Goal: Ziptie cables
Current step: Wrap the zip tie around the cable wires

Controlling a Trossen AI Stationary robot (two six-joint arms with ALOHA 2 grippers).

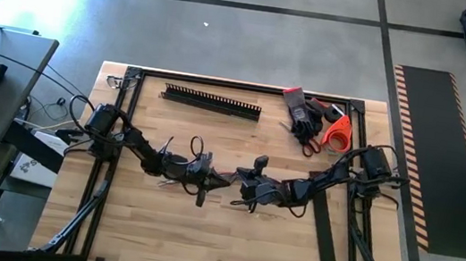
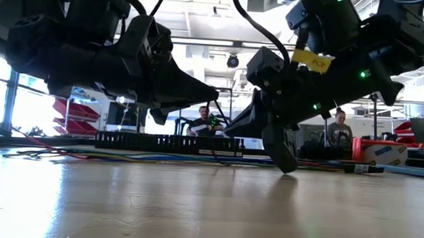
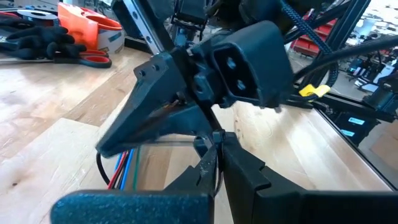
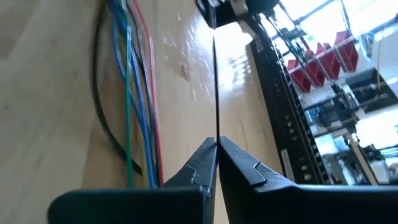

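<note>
closed right gripper [image 4: 216, 163] fingers pinching a thin black zip tie [image 4: 215, 87], stretched taut toward the left gripper [image 3: 211, 163], likewise clenched on the same strip. both met near the middle of the tabletop [image 1: 200, 243], just above the wood. coloured cables [image 4: 134, 93], blue, green, red and black rather than grey, lying loose on the wood beside the tie, not visibly looped. risk, as a judgement: pulling tight now could cinch an empty loop, or slip the thin tie from either pinch.
</note>
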